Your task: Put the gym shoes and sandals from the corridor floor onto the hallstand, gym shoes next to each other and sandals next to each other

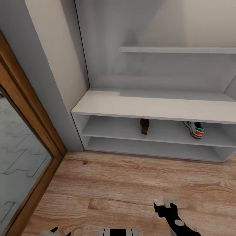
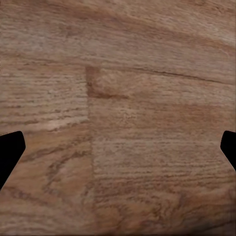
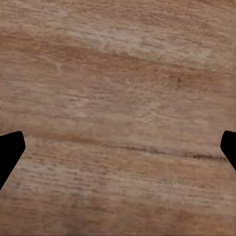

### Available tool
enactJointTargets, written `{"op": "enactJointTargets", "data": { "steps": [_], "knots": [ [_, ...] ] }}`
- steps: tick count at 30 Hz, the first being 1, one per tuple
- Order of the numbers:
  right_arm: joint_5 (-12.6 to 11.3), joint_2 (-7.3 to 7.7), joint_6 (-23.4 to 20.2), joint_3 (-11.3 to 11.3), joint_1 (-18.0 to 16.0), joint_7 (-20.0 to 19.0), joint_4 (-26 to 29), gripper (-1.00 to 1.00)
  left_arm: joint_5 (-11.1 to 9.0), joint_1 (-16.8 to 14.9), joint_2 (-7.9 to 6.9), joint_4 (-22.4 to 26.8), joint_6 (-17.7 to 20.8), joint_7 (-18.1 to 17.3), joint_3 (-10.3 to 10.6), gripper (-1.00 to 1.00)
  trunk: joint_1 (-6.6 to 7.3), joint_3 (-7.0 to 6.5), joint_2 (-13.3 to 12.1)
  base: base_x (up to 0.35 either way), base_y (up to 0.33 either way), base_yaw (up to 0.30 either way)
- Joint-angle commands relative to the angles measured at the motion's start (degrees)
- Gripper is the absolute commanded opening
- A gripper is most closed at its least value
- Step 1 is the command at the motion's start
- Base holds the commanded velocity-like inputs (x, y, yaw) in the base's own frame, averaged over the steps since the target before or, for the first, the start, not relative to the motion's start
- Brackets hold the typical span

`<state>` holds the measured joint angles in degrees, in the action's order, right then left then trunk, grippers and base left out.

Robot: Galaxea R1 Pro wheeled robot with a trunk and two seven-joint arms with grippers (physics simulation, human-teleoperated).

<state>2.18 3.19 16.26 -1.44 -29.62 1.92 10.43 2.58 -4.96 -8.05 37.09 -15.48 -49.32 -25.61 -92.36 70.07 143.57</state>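
The light-grey hallstand (image 1: 154, 106) stands against the wall, with a single flat shelf above its bench top. In its upper slot a dark-brown sandal (image 1: 144, 126) lies heel toward me. Further right in the same slot sits a cream gym shoe (image 1: 195, 129) with green stripes and an orange heel. The other shoe and sandal are out of view. My right gripper (image 1: 165, 205) hangs low over the corridor floor (image 1: 124, 183). Its wrist view has the right gripper (image 3: 118, 152) open over bare planks. My left gripper (image 2: 118, 152) is open too, above bare planks, nothing between its fingers.
A wood-framed glass door (image 1: 23, 154) runs along the left side, next to a grey wall pillar (image 1: 49, 82). The hallstand's lower slot (image 1: 147, 149) holds nothing. Plank flooring stretches between me and the rack.
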Motion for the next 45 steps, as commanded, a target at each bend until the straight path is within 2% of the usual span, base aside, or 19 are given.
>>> {"op": "enactJointTargets", "data": {
  "steps": [1,5,11,24,37,45],
  "knots": [
    [0.24,0.02,1.1,-0.14,0.05,0.13,-0.52,1.0,0.27,-0.05,0.02,-0.16,-0.22,-0.26,-0.26,1.0,0.01,0.04,0.02,0.0,0.0,-0.008],
    [0.21,0.05,3.41,-0.14,0.22,-0.09,-2.17,1.0,0.25,-0.06,0.04,-0.48,-0.24,-0.19,-0.3,1.0,0.01,-0.01,0.02,0.0,0.0,-0.077],
    [0.2,0.05,4.59,-0.14,0.32,-0.17,-3.25,1.0,0.24,-0.06,0.05,-0.64,-0.25,-0.1,-0.31,1.0,0.01,-0.16,0.02,0.0,0.0,-0.192],
    [0.02,0.14,5.05,-0.02,1.13,0.11,-3.71,1.0,0.29,-0.06,-0.03,-0.7,-0.25,0.05,-0.32,1.0,0.01,-0.49,0.02,0.0,0.0,-0.257],
    [-0.23,0.15,5.27,0.03,2.3,0.18,-3.71,1.0,0.3,-0.06,0.03,-0.76,-1.38,2.56,-0.64,1.0,0.01,-0.54,0.02,0.0,0.0,-0.28],
    [-0.26,0.15,5.35,0.11,2.95,0.24,-3.67,1.0,0.26,-0.05,0.05,-0.79,-1.77,2.94,-0.7,1.0,0.01,-0.54,0.02,0.0,0.0,-0.283]
  ]
}}
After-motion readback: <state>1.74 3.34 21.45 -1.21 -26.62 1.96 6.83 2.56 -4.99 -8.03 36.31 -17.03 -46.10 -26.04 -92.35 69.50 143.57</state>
